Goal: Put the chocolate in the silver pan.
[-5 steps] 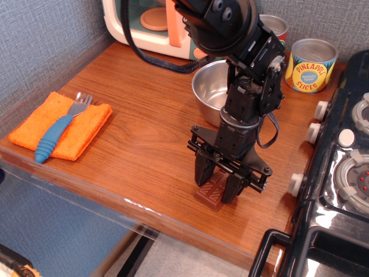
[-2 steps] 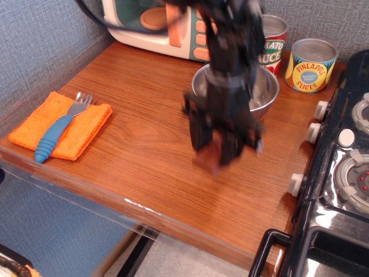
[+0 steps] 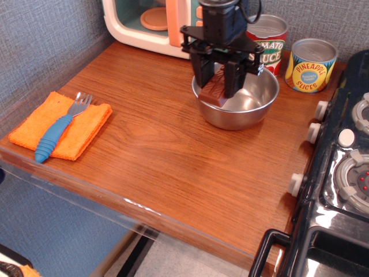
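Note:
The silver pan (image 3: pixel 247 109) is a round shiny steel bowl standing at the back right of the wooden table. My gripper (image 3: pixel 217 88) hangs over the bowl's left part, pointing down, and is shut on the chocolate (image 3: pixel 214 91), a small brown bar held tilted between the black fingers (image 3: pixel 201 74). The bar's lower end is at about the height of the bowl's rim, above the inside of the bowl.
A tomato sauce can (image 3: pixel 267 37) and a pineapple slices can (image 3: pixel 311 64) stand behind the bowl. A toy microwave (image 3: pixel 151 24) is at the back. An orange cloth (image 3: pixel 62 124) with a blue-handled fork (image 3: pixel 57 128) lies at the left. A toy stove (image 3: pixel 340 173) borders the right.
The gripper has lifted the chocolate off the table near the front edge and carried it back, to above the silver pan.

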Available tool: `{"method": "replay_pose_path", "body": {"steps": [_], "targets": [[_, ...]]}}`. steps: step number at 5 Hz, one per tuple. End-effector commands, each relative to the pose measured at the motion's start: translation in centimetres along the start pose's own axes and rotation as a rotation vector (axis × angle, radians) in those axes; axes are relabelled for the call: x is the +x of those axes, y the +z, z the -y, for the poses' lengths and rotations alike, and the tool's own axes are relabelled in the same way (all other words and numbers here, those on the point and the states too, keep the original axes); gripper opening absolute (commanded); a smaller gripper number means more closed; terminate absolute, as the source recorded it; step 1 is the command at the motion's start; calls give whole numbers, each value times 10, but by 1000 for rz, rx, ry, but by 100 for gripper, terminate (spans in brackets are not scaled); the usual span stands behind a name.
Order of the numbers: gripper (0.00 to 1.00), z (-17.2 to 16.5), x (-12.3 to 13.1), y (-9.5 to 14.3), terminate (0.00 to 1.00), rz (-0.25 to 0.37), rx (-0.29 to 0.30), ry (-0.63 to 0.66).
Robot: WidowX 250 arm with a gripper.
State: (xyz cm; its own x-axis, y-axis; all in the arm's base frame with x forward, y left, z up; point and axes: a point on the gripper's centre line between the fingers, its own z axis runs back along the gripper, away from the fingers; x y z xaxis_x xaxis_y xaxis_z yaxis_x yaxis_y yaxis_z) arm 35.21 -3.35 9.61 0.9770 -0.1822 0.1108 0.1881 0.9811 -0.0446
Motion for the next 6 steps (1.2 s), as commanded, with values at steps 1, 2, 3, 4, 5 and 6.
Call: {"method": "replay_pose_path", "body": {"steps": [1, 2, 3, 4, 5, 6], "targets": [[0, 1, 39, -9, 0, 18, 52, 16], [0, -1, 47, -24, 0, -17, 89, 19], [0, -7, 46, -44, 0, -70, 117, 29], [100, -14, 40, -57, 0, -122, 146, 33], [100, -18, 38, -57, 0, -128, 155, 33], [100, -19, 37, -49, 0, -105, 157, 9]]}}
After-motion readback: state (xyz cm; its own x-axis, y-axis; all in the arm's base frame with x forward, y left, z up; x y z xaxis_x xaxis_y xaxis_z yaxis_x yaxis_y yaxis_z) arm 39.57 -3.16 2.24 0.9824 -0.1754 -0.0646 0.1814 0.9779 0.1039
